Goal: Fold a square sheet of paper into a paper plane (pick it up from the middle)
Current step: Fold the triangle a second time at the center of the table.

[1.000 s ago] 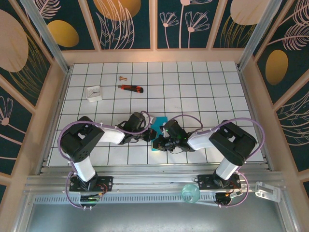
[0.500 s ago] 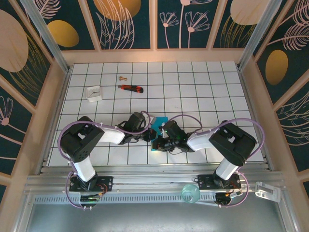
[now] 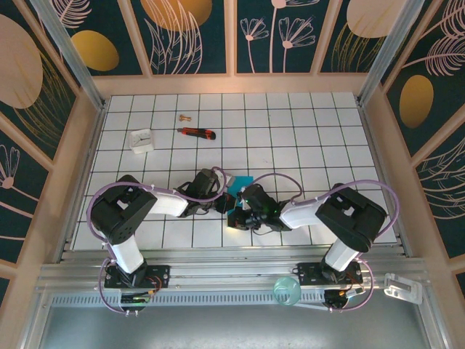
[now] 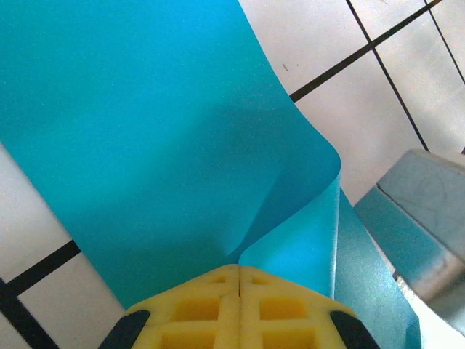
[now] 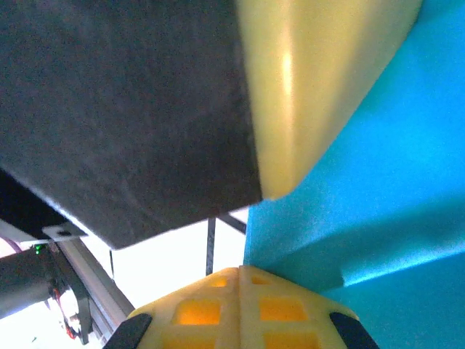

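Note:
The square sheet of paper [image 3: 241, 182] is a small creased teal shape on the tiles between the two arms, mostly covered by them. My left gripper [image 3: 222, 204] is shut. In the left wrist view its yellow tips [image 4: 240, 267] meet where a curled flap of the paper [image 4: 160, 131] runs into the seam, pinching it. My right gripper [image 3: 232, 217] is shut too. Its tips [image 5: 240, 269] rest at the left edge of the paper [image 5: 392, 189], just under the left gripper's yellow finger [image 5: 312, 87]. I cannot tell if paper lies between them.
A red-and-black utility knife [image 3: 197, 132], a small white block [image 3: 142, 140] and a small brass piece [image 3: 183, 116] lie at the far left of the tiled table. A pale green ring [image 3: 287, 292] sits on the near rail. Walls close in the table on three sides.
The right gripper has slid a little to the left along the paper's near side, covering more of the teal. The left gripper has held still.

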